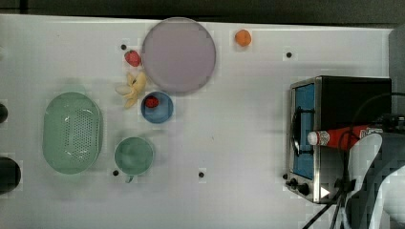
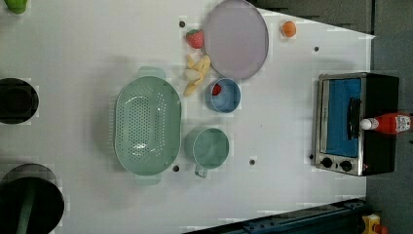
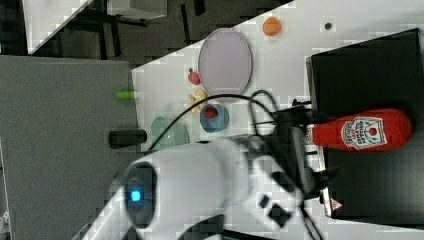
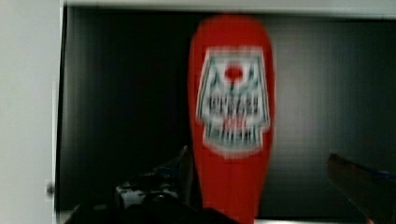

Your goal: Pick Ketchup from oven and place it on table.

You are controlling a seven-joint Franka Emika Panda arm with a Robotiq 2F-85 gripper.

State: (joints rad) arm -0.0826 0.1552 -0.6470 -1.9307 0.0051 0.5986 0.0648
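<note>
The ketchup (image 1: 341,136) is a red squeeze bottle that lies on its side on the black top of the oven (image 1: 334,95). Its white cap (image 1: 314,138) pokes out over the oven's silver front and blue glass door (image 2: 343,117). The label (image 3: 364,132) faces up. My gripper (image 4: 271,179) is open well above the oven top. Its dark fingers are not yet down beside the bottle, neither touching it. My white arm (image 3: 200,175) reaches in from behind the oven. The white table (image 1: 239,124) carries the oven at the top view's right.
At the top view's left stand a purple plate (image 1: 178,54), a blue bowl (image 1: 157,107) holding a strawberry, a green mug (image 1: 134,155) and a green colander (image 1: 72,132). A second strawberry (image 1: 132,57), banana pieces (image 1: 133,88) and an orange ball (image 1: 243,37) lie nearby.
</note>
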